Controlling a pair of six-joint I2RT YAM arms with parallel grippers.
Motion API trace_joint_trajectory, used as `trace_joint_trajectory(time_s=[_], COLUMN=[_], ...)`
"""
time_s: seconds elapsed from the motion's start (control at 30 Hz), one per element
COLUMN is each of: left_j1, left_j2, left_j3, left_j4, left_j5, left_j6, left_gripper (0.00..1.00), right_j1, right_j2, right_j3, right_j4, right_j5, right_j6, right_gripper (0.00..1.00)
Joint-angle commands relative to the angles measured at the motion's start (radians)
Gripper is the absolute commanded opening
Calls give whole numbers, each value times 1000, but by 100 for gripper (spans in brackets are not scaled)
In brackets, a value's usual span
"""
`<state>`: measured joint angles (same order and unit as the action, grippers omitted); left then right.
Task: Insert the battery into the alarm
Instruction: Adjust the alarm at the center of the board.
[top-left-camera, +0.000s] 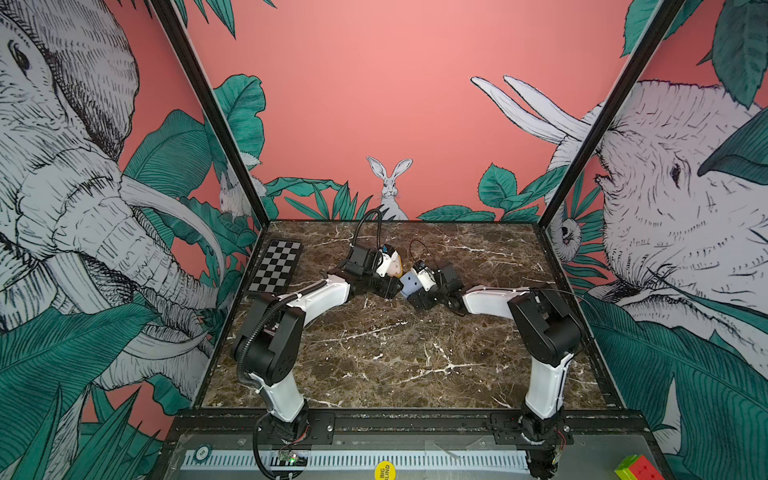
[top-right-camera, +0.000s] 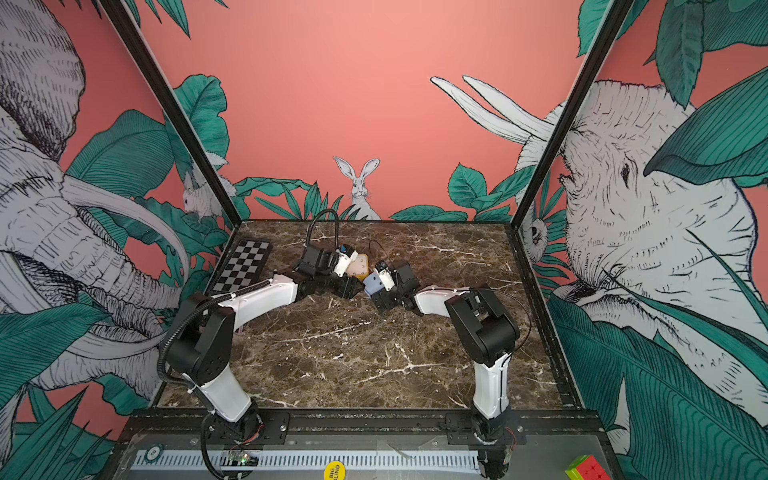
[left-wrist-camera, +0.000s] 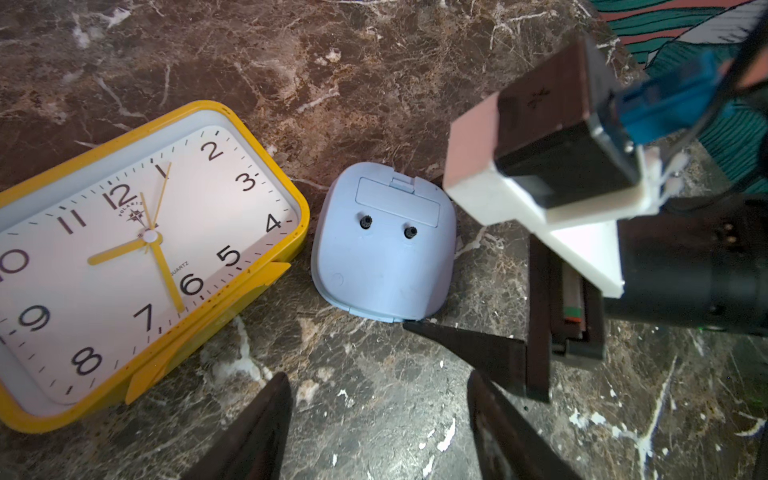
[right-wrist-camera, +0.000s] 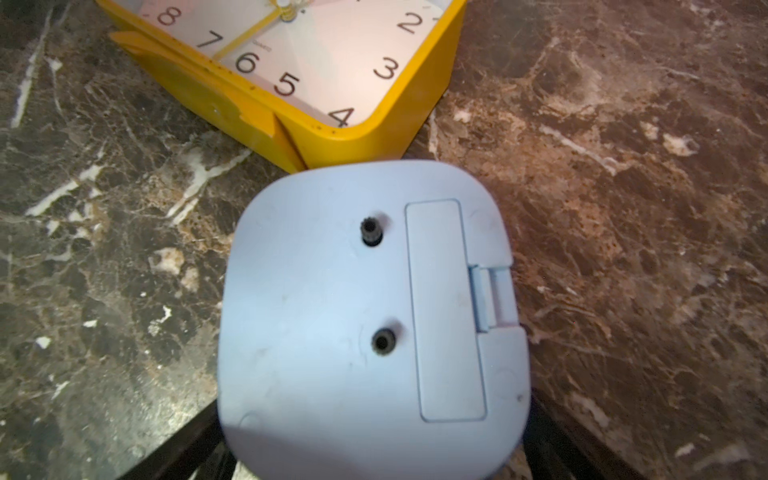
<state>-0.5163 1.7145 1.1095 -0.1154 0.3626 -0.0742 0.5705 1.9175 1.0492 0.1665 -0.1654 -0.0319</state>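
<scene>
The light blue alarm (right-wrist-camera: 365, 316) lies face down on the marble table (left-wrist-camera: 374, 62), its back up with two black knobs and the battery cover (right-wrist-camera: 444, 307) closed. My right gripper (right-wrist-camera: 374, 415) is open and straddles the alarm, a dark finger (left-wrist-camera: 469, 345) at its corner. My left gripper (left-wrist-camera: 378, 376) hovers open just in front of the alarm (left-wrist-camera: 382, 245), with only bare marble between its fingers. In both top views the two grippers meet over the alarm (top-left-camera: 409, 282) (top-right-camera: 372, 284) at the middle back of the table. No battery shows in any view.
A yellow clock (left-wrist-camera: 137, 257) lies face up right beside the alarm, also in both top views (top-left-camera: 397, 264) (top-right-camera: 359, 266). A checkerboard (top-left-camera: 274, 266) lies at the back left. A colour cube (top-left-camera: 636, 467) sits outside the front rail.
</scene>
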Motion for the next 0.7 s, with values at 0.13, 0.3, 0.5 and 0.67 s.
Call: trace_joint_trajectory(time_s=[0.13,0.3,0.5,0.67], left_j1=[-4,-4,-5,-5], left_j2=[-64,-76,-79,-82], left_j3=[-33,-39,-42,-58], left_j4=[28,25,27,40], left_j5=[19,12,9,3], left_j6=[9,21,25,22], left_gripper=[68,69,70,70], right_j1=[-19,-36,-40,-39], right_j2=[-11,-36,-34,12], right_j3=[-4,-13,78,153], right_j4=[29,25,-104,-204], right_j5=[-93,-112,-140,-132], right_j6=[-1,12,11,-6], right_gripper=[99,99,99,99])
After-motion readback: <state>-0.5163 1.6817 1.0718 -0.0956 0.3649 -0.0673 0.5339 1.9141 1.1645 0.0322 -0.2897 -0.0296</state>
